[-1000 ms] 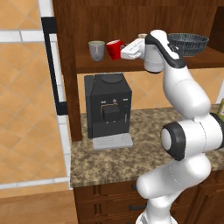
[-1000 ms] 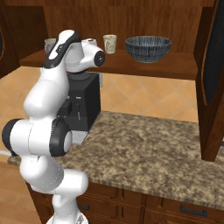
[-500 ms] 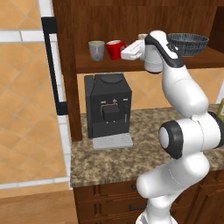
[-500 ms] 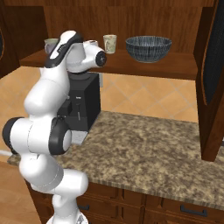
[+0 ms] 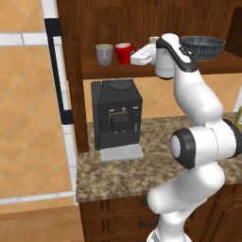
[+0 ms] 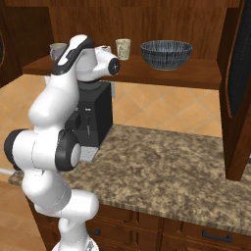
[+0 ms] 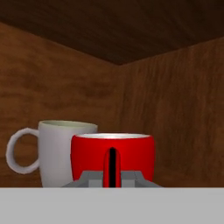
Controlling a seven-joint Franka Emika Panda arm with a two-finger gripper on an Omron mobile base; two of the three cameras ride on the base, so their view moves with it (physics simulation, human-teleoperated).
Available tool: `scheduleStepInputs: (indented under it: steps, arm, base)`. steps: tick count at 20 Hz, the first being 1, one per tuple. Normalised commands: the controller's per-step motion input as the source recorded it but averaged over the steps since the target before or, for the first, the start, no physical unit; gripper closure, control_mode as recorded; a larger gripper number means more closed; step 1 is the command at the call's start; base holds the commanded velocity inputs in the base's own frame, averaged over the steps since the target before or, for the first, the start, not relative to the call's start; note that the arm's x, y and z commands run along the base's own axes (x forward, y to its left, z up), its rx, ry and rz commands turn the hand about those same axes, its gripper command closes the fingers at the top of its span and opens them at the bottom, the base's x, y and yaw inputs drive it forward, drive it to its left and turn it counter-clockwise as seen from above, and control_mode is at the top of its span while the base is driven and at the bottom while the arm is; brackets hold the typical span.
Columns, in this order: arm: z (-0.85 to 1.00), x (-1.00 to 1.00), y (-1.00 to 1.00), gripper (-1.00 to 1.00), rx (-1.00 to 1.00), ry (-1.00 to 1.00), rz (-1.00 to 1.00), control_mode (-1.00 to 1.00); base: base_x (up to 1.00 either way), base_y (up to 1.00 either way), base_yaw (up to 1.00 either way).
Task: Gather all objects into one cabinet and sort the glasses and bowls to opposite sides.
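Observation:
In the hand view the glossy red mug (image 7: 131, 153) stands on the cabinet shelf with its handle turned toward me. My gripper (image 7: 112, 177) is shut on the mug, its fingers close on either side of that handle. The grey cup (image 7: 57, 151) stands just left of and behind the mug. From the left base view the grey cup (image 5: 104, 54), the red mug (image 5: 124, 53) and my gripper (image 5: 133, 57) line up on the dark reddish-brown cabinet (image 5: 118, 71). The cream patterned mug (image 6: 123, 49) and the wide dark bowl (image 6: 166, 54) stand further right on the shelf.
A black coffee machine (image 5: 116, 118) stands on the speckled stone counter (image 6: 166, 166) under the shelf. The cabinet's open door (image 6: 238, 88) hangs at the right. Brown drawers (image 6: 196, 233) run below the counter. The cabinet's back corner lies behind the cups in the hand view.

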Motion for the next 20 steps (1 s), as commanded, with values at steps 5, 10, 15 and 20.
scheduleStepInputs:
  steps: [5, 10, 15, 20]
  arm:
    - [0.00, 0.07, 0.00, 1.00, 0.00, 0.06, 0.00, -1.00]
    - [0.00, 0.00, 0.00, 1.00, 0.00, 0.06, 0.00, -1.00]
    - [0.00, 0.00, 0.02, 1.00, 0.00, 0.01, 0.00, -1.00]
    - [0.00, 0.00, 0.27, -1.00, 0.00, 0.00, 0.00, -1.00]
  base:
    - [0.00, 0.00, 0.00]
    - [0.00, 0.00, 0.00]
    - [0.00, 0.00, 0.00]
    - [0.00, 0.00, 0.00]
